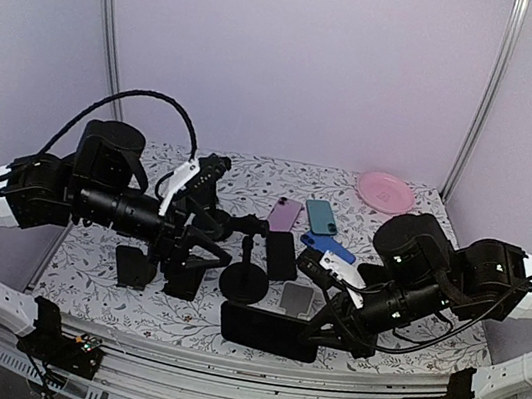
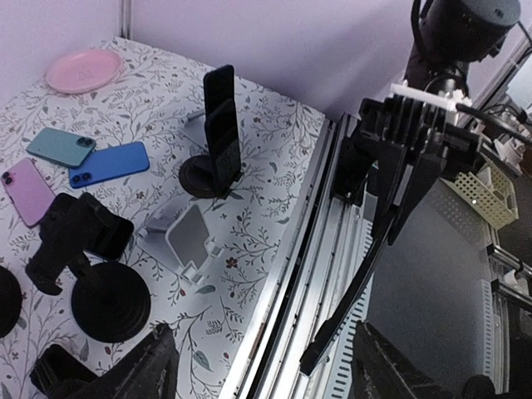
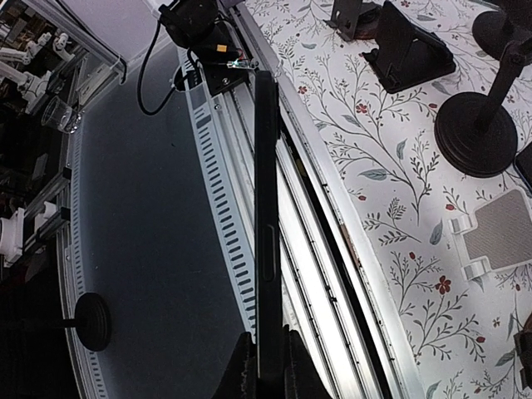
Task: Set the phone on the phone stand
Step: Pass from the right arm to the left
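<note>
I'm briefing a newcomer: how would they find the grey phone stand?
Start at the near edge of the floral table. Just right of the round-based black stand lies the grey stand. It is a pale one; most other stands are black.

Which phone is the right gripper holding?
The black phone held at the near edge; purple phone, teal phone and blue phone lie flat behind.

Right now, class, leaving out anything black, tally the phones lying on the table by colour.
purple phone: 1
teal phone: 1
blue phone: 1
Total: 3
</note>
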{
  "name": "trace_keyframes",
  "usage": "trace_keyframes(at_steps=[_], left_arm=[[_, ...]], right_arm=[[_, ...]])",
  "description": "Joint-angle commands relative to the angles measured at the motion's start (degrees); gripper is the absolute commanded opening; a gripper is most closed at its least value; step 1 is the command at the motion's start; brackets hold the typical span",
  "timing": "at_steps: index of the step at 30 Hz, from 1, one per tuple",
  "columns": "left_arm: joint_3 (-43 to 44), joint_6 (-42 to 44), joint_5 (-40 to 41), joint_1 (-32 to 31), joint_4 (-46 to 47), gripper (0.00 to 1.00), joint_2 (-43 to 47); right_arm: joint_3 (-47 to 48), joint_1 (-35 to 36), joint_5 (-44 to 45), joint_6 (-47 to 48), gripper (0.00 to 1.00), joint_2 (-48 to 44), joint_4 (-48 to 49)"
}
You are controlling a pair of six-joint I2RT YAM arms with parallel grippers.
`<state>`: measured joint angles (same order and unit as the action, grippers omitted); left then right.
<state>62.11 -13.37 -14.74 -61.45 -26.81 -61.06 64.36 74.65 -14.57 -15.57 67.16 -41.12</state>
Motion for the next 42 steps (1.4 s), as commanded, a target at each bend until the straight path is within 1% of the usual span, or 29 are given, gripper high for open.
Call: trace_keyframes(at_steps=[1,8,10,15,18,22,27,33,34,35,37,40,41,42], left_arm=[[1.2,2.6,-2.2,-3.0,-4.7,0.71,-1.4],[0.1,3.5,-4.8,-7.4,-6.0,0.69,-3.5],[-0.1,3.4,-5.7,-9.0,-5.8,0.69,-4.8],[-0.6,3.9,-4.9,-13.8,-5.6,0.66,-8.6],[-1.7,4.0,-5.5,-14.6,-4.6,0.65,-9.8],[-2.7,4.2,-7.1,-15.8,-2.3,0.61,-9.9],[-3.2,4.2,-7.7,-16.1,-1.8,0.49,-10.5],[-3.5,4.2,-10.3,-16.6,-0.8,0.32,-11.8],[-3.6,4.3,-10.4,-16.7,-0.6,0.26,-11.9],[-3.7,4.2,-10.5,-16.8,-0.4,0.16,-11.9],[-4.0,4.0,-10.5,-16.9,0.2,0.00,-11.7],[-5.0,3.7,-10.4,-16.9,1.2,0.00,-10.7],[-5.4,3.6,-10.2,-16.9,1.9,0.00,-10.2],[-5.8,3.3,-10.1,-16.9,2.7,0.00,-9.6]], right_arm=[[3.1,1.8,-1.0,2.5,0.02,1.1,0.7],[4.5,4.7,0.1,4.5,0.02,4.8,-1.5],[6.8,4.8,0.1,5.0,0.02,5.5,-2.1],[9.0,5.4,0.3,6.0,0.02,7.2,-3.2],[9.3,5.7,0.0,6.7,0.02,7.5,-3.1],[9.6,5.7,0.0,7.2,0.02,7.4,-3.0],[10.2,5.7,-0.1,7.5,0.02,6.9,-2.9],[10.9,5.7,-0.7,8.0,0.02,7.5,-3.2],[10.9,5.8,-0.7,8.1,0.02,7.4,-3.2],[10.9,5.7,-0.7,8.1,0.02,7.2,-3.1],[10.8,5.8,-0.6,8.1,0.02,7.2,-2.9],[10.6,5.7,-0.3,8.0,0.03,7.1,-2.5],[10.5,5.7,0.1,7.9,0.06,7.1,-2.2],[10.4,5.7,0.6,7.7,0.14,7.0,-2.0]])
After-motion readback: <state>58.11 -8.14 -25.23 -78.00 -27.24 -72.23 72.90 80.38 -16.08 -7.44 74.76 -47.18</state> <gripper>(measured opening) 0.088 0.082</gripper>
